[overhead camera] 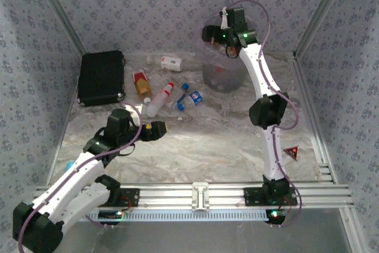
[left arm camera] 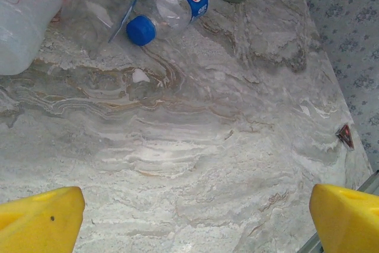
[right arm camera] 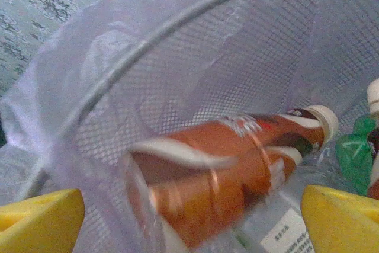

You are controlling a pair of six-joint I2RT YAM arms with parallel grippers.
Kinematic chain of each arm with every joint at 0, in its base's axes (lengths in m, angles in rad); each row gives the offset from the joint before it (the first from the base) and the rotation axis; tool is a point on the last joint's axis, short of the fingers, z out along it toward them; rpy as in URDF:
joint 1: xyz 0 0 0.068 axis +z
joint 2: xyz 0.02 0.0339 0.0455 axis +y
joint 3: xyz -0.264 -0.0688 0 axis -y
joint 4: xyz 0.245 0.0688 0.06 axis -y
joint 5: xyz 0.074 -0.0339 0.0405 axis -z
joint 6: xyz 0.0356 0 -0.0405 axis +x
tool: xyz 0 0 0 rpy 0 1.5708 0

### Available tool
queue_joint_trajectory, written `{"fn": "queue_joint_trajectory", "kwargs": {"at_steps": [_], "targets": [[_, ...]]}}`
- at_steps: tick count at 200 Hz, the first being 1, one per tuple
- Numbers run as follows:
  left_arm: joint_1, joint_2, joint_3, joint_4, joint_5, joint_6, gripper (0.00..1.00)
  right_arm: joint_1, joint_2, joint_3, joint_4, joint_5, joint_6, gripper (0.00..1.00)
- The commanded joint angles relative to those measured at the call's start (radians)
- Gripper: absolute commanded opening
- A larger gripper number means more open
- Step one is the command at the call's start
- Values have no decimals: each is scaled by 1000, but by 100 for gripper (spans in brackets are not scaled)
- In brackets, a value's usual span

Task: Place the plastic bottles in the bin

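Where the pale purple bin (overhead camera: 224, 69) stands upper centre-right, the right gripper (right arm camera: 189, 211) hangs spread and empty above a blurred copper-brown bottle (right arm camera: 237, 158) lying inside. The left gripper (left arm camera: 195, 220), likewise released, faces a clear blue-labelled bottle (left arm camera: 177, 4) at upper frame: probably light, crushable, slick, best pinched mid-body; its cropped neighbour (left arm camera: 23, 16) is unidentifiable.

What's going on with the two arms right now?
The right gripper hangs open over the purple bin, where a copper-brown bottle and a green bottle lie. The left gripper, also open and empty, hovers above the marble table short of a blue-capped bottle. Several bottles are not yet binned.
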Motion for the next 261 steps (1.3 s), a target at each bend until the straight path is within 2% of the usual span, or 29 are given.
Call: {"fn": "queue_joint_trajectory", "kwargs": {"at_steps": [1, 45, 76, 103, 140, 191, 232, 261], "targets": [[6, -3, 32, -22, -13, 8, 98, 2, -97, 44, -42, 17, -45, 97], [17, 13, 56, -62, -41, 25, 98, -9, -194, 45, -62, 14, -80, 98], [61, 88, 137, -207, -162, 81, 98, -11, -301, -2, -125, 17, -125, 98], [87, 191, 208, -226, -231, 176, 98, -8, -441, -194, -120, -7, -157, 98], [123, 348, 325, -208, -250, 307, 97, -1, -638, -490, -134, -24, -167, 99], [139, 594, 500, -268, -269, 487, 91, -3, -905, -890, -64, -29, -111, 99], [142, 724, 595, -306, -246, 547, 84, -13, -1061, -1092, -43, -46, -66, 99], [143, 809, 637, -308, -269, 558, 84, -27, -1146, -1186, -48, -48, -45, 99]]}}
